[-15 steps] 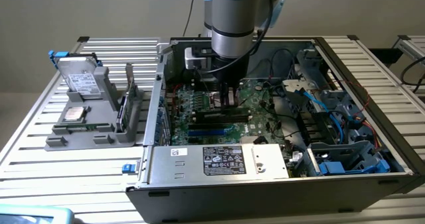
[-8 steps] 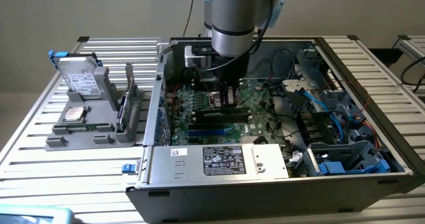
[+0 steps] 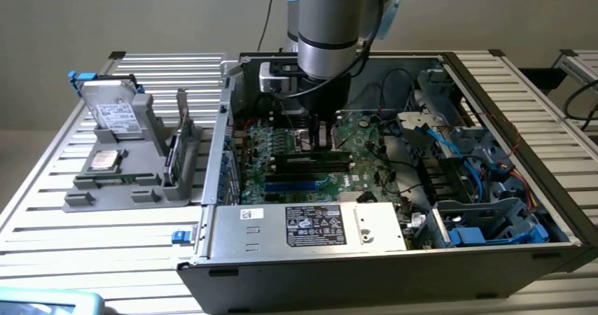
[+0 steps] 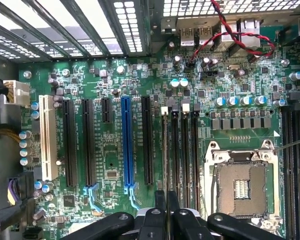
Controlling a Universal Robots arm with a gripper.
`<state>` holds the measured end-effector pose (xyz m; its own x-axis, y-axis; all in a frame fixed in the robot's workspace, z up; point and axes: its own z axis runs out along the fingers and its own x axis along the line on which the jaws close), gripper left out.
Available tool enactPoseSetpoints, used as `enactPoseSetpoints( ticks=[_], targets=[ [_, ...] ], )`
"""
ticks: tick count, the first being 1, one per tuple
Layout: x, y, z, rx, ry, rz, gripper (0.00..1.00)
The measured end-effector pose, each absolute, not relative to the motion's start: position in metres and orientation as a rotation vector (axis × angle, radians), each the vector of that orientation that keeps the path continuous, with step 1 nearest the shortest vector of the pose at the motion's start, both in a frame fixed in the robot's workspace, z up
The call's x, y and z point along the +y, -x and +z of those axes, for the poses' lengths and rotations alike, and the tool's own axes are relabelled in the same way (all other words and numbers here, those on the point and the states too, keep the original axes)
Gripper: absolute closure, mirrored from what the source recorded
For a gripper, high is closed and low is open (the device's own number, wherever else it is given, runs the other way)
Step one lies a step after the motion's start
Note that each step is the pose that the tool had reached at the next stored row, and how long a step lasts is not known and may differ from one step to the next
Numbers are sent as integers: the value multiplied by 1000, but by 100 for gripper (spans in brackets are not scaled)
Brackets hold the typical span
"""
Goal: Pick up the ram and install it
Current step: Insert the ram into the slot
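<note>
Gripper [image 4: 166, 194], fingers together, over black memory slots [image 4: 185, 150] on motherboard [image 4: 110, 165], beside CPU socket [image 4: 240, 187]

An open computer case [image 3: 374, 276] is lying on the slatted desk [image 3: 94, 234]; at the exterior view's left, a grey holder [image 3: 117, 189] is carrying a hard drive [image 3: 117, 112].

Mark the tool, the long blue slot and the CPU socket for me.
tool [image 4: 166, 197], wrist view, midway between its fingertips.
blue slot [image 4: 126, 145], wrist view, middle of its length.
CPU socket [image 4: 240, 187], wrist view, centre of its contact field.
</note>
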<state>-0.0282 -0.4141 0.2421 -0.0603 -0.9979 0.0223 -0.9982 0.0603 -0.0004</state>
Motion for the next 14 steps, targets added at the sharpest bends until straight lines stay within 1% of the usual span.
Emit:
enactPoseSetpoints(
  ticks=[4, 5, 9, 12, 14],
  targets=[
    [-414, 28, 242, -2276, -2142, 25, 87],
    [-414, 28, 242, -2272, -2141, 17, 87],
    [-414, 28, 242, -2241, -2122, -57, 87],
    [-414, 25, 243, -2221, -2108, -90, 87],
    [-414, 20, 245, -2216, -2106, -97, 87]
  ],
)
